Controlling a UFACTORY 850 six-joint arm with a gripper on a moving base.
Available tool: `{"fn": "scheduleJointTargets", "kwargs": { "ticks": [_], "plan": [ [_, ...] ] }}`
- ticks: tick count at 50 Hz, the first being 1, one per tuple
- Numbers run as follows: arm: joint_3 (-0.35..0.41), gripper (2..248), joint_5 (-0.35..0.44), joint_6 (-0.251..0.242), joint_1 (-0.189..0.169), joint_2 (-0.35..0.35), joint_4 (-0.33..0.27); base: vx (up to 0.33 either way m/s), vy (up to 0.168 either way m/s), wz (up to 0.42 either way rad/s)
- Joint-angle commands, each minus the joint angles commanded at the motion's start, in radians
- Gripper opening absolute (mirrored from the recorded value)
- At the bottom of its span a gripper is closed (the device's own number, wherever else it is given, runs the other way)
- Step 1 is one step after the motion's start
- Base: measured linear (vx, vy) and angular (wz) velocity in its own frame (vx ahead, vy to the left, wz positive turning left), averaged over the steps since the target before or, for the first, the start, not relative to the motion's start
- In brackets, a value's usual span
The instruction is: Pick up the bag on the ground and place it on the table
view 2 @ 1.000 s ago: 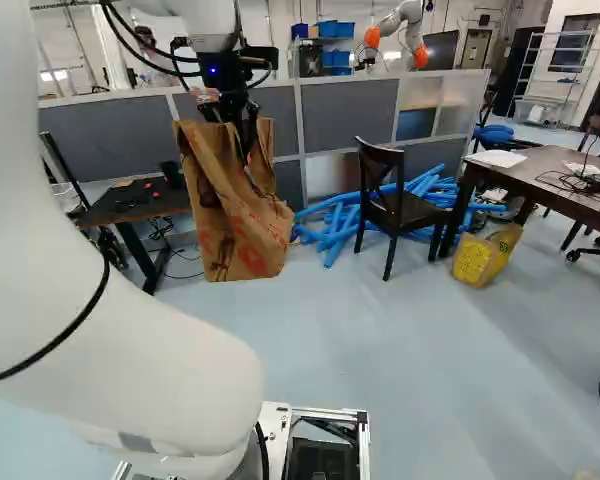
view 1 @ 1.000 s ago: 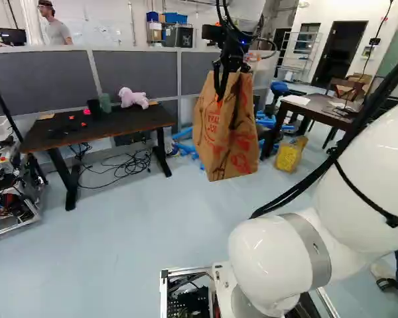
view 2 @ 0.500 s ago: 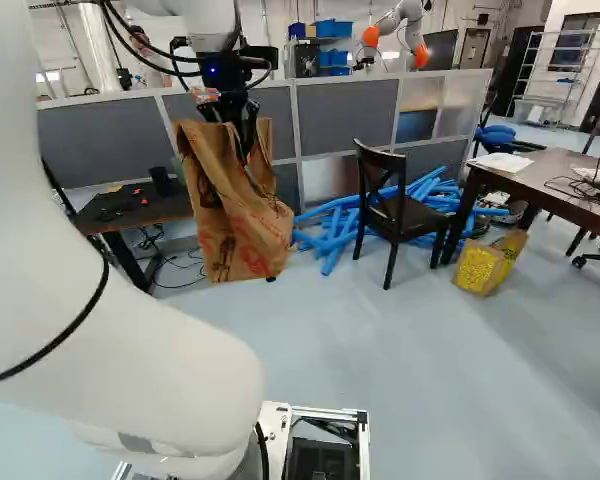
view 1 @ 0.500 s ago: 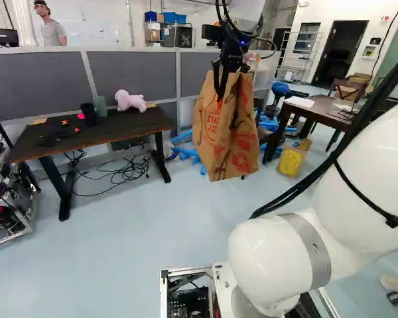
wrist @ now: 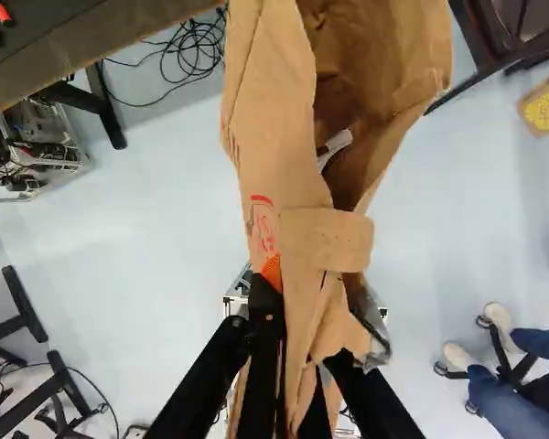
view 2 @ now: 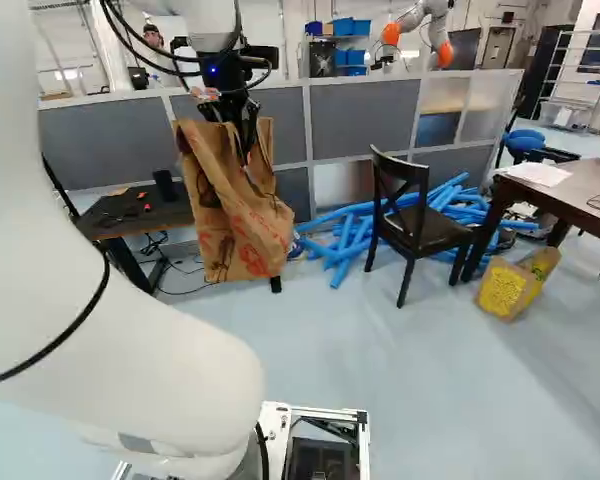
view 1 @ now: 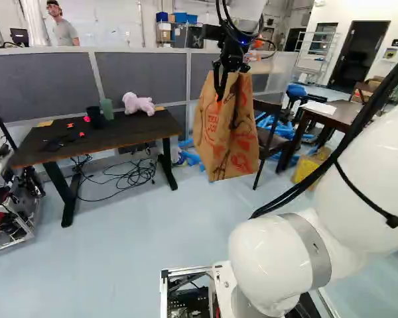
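Left base view: brown paper bag hangs from the hand, upper middle of frame, clear of the floor and not on any bench. Wrist view: hand is closed on the bag's upper part, paper pinched between its two fingers; the bag's mouth gapes ahead of them, a small pale item visible inside. Black bench at left of the left base view carries a pink plush toy, green cup and black cup. Right base view: dark chair right of centre, blue tubes behind it.
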Motion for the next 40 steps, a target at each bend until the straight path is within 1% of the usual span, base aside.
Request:
{"fn": "scheduleJointTargets", "kwargs": {
  "ticks": [40],
  "plan": [
    [0.000,21,0.000,0.000,0.000,0.000,0.000,0.228,0.051,0.200]
  ]
}}
